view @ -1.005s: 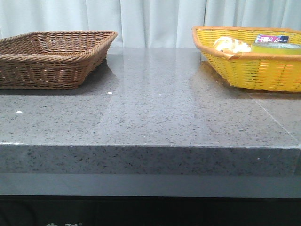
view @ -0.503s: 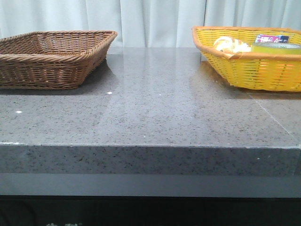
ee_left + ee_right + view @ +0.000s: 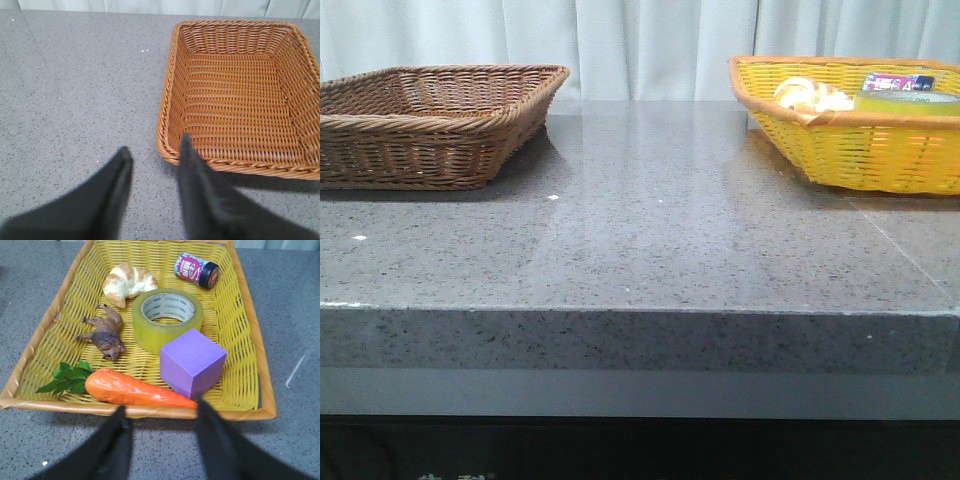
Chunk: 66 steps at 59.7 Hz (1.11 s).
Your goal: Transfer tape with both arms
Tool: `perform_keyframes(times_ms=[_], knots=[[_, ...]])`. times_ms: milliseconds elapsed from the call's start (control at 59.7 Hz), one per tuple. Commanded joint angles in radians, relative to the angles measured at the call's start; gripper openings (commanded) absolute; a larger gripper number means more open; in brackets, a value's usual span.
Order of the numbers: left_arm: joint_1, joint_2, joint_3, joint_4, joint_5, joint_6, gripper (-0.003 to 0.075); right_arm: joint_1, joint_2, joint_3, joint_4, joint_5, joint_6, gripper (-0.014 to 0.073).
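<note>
The tape (image 3: 167,317), a wide yellow-green roll with a pale printed core, lies flat in the middle of the yellow basket (image 3: 250,330). In the front view only its top edge (image 3: 908,99) shows over the basket rim. My right gripper (image 3: 162,408) is open and empty. It hovers over the table just outside the basket's near rim, apart from the tape. My left gripper (image 3: 155,144) is open and empty over the table, beside a corner of the empty brown basket (image 3: 172,135). Neither arm shows in the front view.
The yellow basket also holds a purple cube (image 3: 192,362), a carrot (image 3: 135,388), a toy animal (image 3: 106,335), a croissant (image 3: 127,281) and a small purple-labelled can (image 3: 196,270). The brown basket (image 3: 430,125) stands at the table's far left, the yellow basket (image 3: 860,150) at the far right.
</note>
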Motion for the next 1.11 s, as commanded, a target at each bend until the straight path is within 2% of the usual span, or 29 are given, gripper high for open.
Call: perform_keyframes(times_ms=[0, 50, 151, 369, 486, 620, 804, 1089], knots=[[-0.001, -0.002, -0.036, -0.018, -0.078, -0.003, 0.0484, -0.007, 0.002, -0.035, -0.012, -0.051, -0.009, 0.0525], [-0.005, -0.002, -0.036, -0.038, -0.078, -0.003, 0.0517, -0.007, 0.005, -0.035, -0.011, -0.042, -0.009, 0.0542], [-0.052, -0.002, -0.036, -0.052, -0.075, -0.003, 0.0512, -0.007, 0.006, -0.036, -0.005, -0.027, -0.008, 0.0542], [-0.307, -0.002, -0.036, -0.054, -0.074, 0.031, 0.0512, -0.007, 0.055, -0.132, -0.005, 0.056, 0.010, 0.0540], [-0.455, -0.002, -0.036, -0.054, -0.074, 0.031, 0.0512, -0.027, 0.158, -0.245, -0.006, 0.148, 0.032, 0.0540], [-0.557, -0.002, -0.036, -0.054, -0.074, 0.031, 0.0512, -0.074, 0.288, -0.371, -0.004, 0.209, 0.044, 0.0540], [-0.621, -0.002, -0.036, -0.056, -0.074, 0.031, 0.0512, -0.105, 0.501, -0.561, -0.002, 0.308, 0.044, 0.0540], [-0.623, -0.002, -0.036, -0.091, -0.067, 0.031, 0.0512, -0.106, 0.818, -0.864, -0.003, 0.421, 0.042, 0.0540]])
